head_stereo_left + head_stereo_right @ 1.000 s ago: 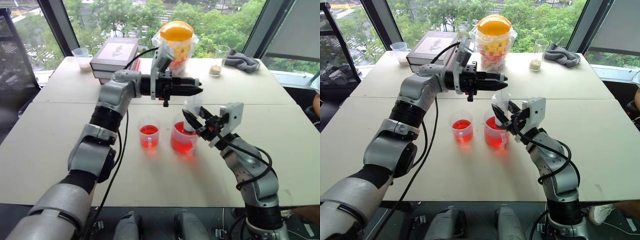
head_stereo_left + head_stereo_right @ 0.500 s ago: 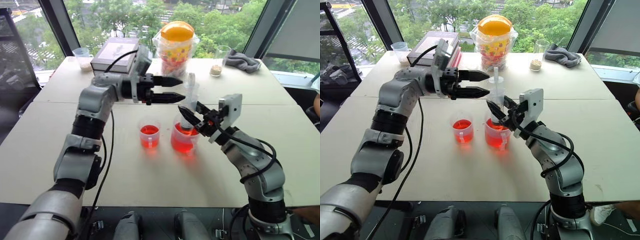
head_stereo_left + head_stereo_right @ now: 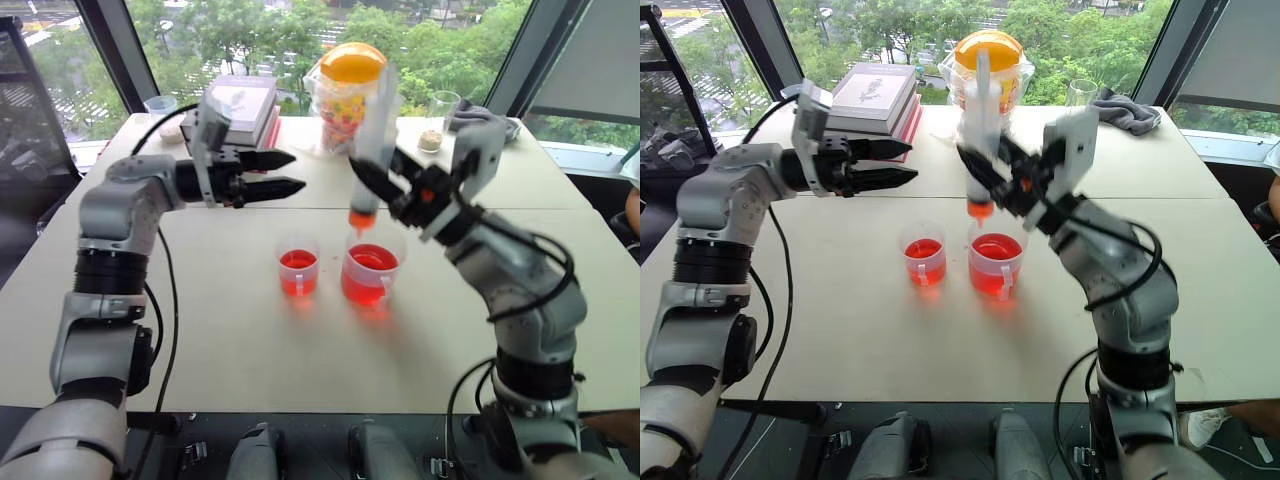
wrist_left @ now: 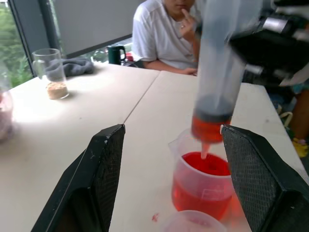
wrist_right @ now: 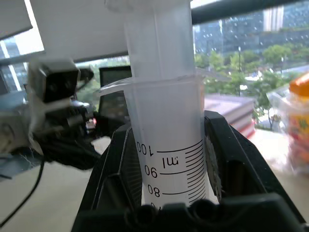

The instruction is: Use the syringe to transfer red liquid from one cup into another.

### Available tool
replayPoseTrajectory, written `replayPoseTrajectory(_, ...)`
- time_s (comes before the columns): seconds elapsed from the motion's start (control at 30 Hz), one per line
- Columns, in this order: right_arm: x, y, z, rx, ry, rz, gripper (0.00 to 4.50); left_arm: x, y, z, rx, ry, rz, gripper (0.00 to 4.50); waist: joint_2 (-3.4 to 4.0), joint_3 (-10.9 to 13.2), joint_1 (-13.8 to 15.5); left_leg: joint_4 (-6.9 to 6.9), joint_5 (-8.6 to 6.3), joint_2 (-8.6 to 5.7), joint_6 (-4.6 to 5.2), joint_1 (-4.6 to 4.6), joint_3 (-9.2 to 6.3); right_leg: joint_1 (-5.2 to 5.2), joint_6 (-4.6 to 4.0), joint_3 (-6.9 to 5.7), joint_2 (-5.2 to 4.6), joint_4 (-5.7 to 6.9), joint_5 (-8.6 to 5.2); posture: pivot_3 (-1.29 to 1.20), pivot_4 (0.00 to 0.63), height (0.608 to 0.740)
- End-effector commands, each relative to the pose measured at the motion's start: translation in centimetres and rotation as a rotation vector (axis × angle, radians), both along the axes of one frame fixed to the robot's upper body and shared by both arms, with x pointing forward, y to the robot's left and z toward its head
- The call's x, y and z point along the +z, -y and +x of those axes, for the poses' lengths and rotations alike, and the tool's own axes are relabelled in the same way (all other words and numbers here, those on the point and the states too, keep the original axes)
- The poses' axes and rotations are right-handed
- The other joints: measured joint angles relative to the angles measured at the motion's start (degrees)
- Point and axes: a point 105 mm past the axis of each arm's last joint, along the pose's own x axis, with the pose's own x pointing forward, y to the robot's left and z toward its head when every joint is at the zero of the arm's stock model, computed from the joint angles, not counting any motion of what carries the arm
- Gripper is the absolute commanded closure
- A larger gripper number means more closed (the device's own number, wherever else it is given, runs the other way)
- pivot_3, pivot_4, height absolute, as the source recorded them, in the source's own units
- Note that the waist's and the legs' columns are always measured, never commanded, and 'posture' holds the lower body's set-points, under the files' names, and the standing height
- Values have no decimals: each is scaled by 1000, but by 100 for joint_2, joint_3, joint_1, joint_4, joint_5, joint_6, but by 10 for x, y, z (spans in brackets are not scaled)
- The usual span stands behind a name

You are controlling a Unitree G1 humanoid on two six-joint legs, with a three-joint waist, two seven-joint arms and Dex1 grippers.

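My right gripper (image 3: 378, 180) is shut on the syringe (image 3: 980, 130) and holds it upright. The syringe's orange-red tip (image 3: 358, 218) hangs just above the wider cup (image 3: 370, 275) of red liquid (image 3: 995, 250). The narrower cup (image 3: 298, 272), also showing red, stands close beside it on the left. My left gripper (image 3: 298, 169) is open and level, pointing right, well left of the syringe and holding nothing. In the left wrist view the syringe barrel (image 4: 217, 72) shows red at its lower end, over the wider cup (image 4: 203, 186). The right wrist view shows the barrel (image 5: 169, 159) clamped between the fingers.
At the table's far side stand a stack of books (image 3: 235, 105), a jar with an orange lid (image 3: 350, 85), a glass with tan grains (image 3: 440, 120), a grey cloth (image 3: 485, 122) and a small clear cup (image 3: 160, 110). A person in white (image 4: 169, 34) sits beyond the table.
My right gripper has lifted the syringe up out of the wider cup. My left gripper has opened and drawn away to the left.
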Motion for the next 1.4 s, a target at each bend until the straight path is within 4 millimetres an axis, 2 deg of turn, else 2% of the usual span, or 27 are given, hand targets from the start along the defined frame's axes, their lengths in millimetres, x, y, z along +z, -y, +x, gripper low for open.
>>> replayPoseTrajectory(0.03,22,-24,-1,144,18,76,3120,10,-20,4,85,65,17,1266,1,0,-7,-1,0,0,0,3,0,1,0,-2,0,2,0,0,150,740)
replayPoseTrajectory(0.17,16,-48,3,219,19,60,3120,14,-32,8,139,79,17,1266,1,0,14,-2,0,0,0,3,4,2,0,-1,-2,-1,0,0,150,740)
replayPoseTrajectory(0.3,-18,-68,12,274,-14,38,3120,20,-47,4,179,98,33,1266,-1,-1,6,-1,0,-1,0,-2,10,2,0,-1,-6,-8,0,0,150,740)
replayPoseTrajectory(0.43,-43,-73,16,274,-29,-3,3120,25,-47,-2,162,102,36,1266,-1,-1,7,-1,0,0,0,-3,9,2,0,-1,-5,-8,0,0,150,740)
replayPoseTrajectory(0.6,-66,-73,19,257,-56,-42,3120,34,-37,-12,89,103,25,1266,-1,-1,-2,0,0,0,-1,-2,11,2,1,-1,-6,-5,0,0,150,740)
replayPoseTrajectory(0.97,-79,-70,23,218,-55,-78,3120,52,-9,-16,-46,100,-47,1266,-1,-1,-3,0,1,0,-2,-2,10,1,1,-1,-4,-2,0,0,150,740)
replayPoseTrajectory(1.27,-75,-71,21,216,-37,-86,3120,34,14,0,-66,103,12,1266,-1,-1,-5,0,1,0,-3,-1,10,0,1,-1,-3,-1,0,0,150,740)
replayPoseTrajectory(1.33,-74,-72,21,217,-34,-86,3120,34,19,1,-79,100,1,1802,-1,-1,-1,0,1,0,-3,-1,10,0,0,-1,-3,-1,0,0,150,740)
replayPoseTrajectory(1.4,-74,-72,20,218,-33,-86,3120,34,24,1,-96,100,-7,2560,-1,-1,0,0,1,0,-3,-1,10,1,1,-1,-3,-2,0,0,150,740)
